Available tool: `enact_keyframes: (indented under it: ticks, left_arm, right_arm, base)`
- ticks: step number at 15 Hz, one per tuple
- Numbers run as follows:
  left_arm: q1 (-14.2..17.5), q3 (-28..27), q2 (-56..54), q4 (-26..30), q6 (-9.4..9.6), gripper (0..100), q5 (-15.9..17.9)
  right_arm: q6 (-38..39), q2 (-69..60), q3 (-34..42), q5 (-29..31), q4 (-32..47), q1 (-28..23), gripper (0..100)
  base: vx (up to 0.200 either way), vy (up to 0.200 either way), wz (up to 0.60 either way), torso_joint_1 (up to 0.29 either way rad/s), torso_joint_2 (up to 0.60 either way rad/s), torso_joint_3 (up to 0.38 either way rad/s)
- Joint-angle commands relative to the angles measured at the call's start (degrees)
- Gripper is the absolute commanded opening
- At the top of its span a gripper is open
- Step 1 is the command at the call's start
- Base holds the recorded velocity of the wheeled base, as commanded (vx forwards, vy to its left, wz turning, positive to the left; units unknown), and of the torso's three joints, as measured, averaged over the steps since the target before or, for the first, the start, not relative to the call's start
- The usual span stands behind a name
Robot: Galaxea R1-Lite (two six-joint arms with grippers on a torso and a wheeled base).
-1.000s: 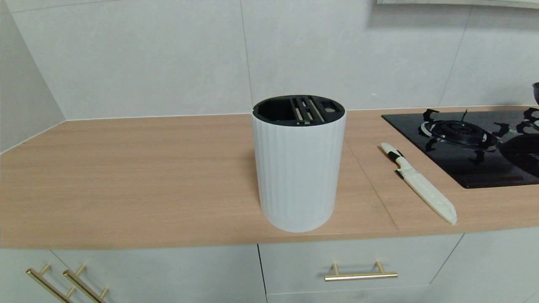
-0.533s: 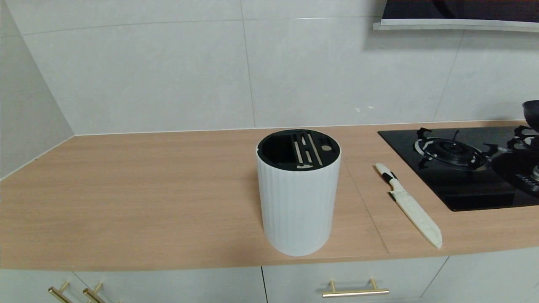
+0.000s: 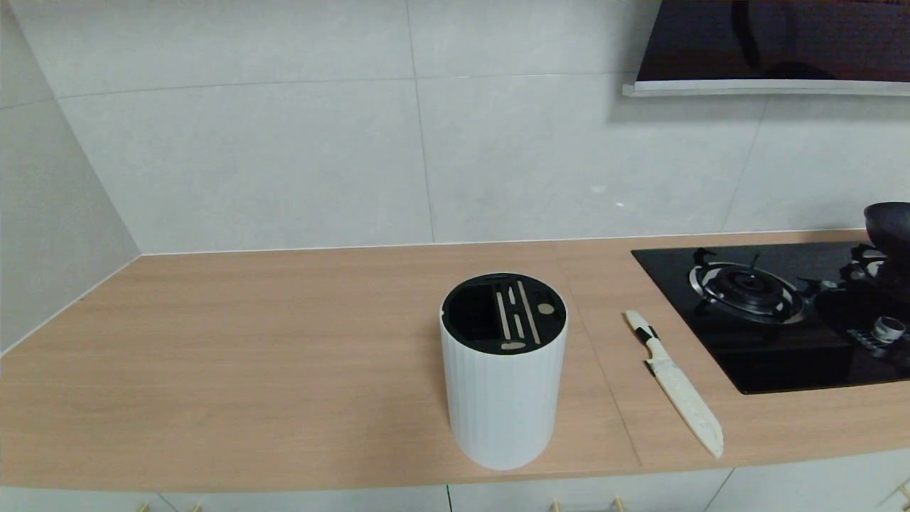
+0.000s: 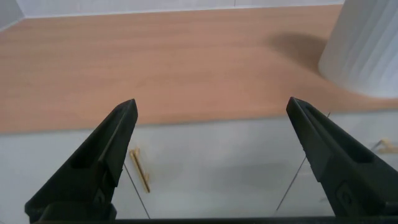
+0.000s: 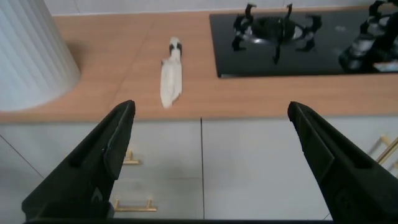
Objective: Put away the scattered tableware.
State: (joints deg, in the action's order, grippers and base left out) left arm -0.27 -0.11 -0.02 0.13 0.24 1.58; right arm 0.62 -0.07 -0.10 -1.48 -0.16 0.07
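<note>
A white ribbed cylindrical holder (image 3: 503, 377) with a black slotted top stands near the front edge of the wooden countertop (image 3: 284, 355). Right of it lies a white knife (image 3: 674, 382) with a black band on its handle, blade pointing toward the front edge. My left gripper (image 4: 211, 124) is open in front of the counter edge, with the holder (image 4: 367, 46) off to one side. My right gripper (image 5: 211, 127) is open too, in front of the cabinets, with the knife (image 5: 170, 73) on the counter beyond it and the holder (image 5: 31, 56) at the side.
A black gas hob (image 3: 775, 313) with pan supports is set into the counter at the right; a dark pot (image 3: 889, 224) sits at its far edge. Tiled wall behind, range hood (image 3: 768, 50) above. Cabinet fronts with brass handles (image 5: 134, 204) lie below the counter.
The head camera has tilted upward: holder, knife and hob sit lower in the picture and the range hood has come into view. Nothing on the counter has shifted.
</note>
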Motion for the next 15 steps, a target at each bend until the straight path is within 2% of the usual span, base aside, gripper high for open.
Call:
enact_keyframes:
  ticks: [1, 9, 15]
  left_arm:
    - [0.00, 0.02, 0.02, 0.04, 0.02, 100, 0.00]
    - [0.00, 0.02, 0.02, 0.04, 0.02, 100, 0.00]
    - [0.00, -0.07, 0.02, 0.04, 0.11, 100, 0.00]
  right_arm:
    - [-0.01, 0.07, -0.08, -0.02, -0.02, 0.01, 100]
    - [-0.01, 0.07, 0.01, -0.02, -0.02, 0.01, 100]
    - [-0.01, 0.07, -0.08, -0.02, -0.02, 0.01, 100]
  base:
    - [0.000, 0.000, 0.00, 0.276, -0.59, -0.310]
    - [0.000, 0.000, 0.00, 0.237, -0.49, -0.258]
    - [0.000, 0.000, 0.00, 0.015, -0.03, -0.015]
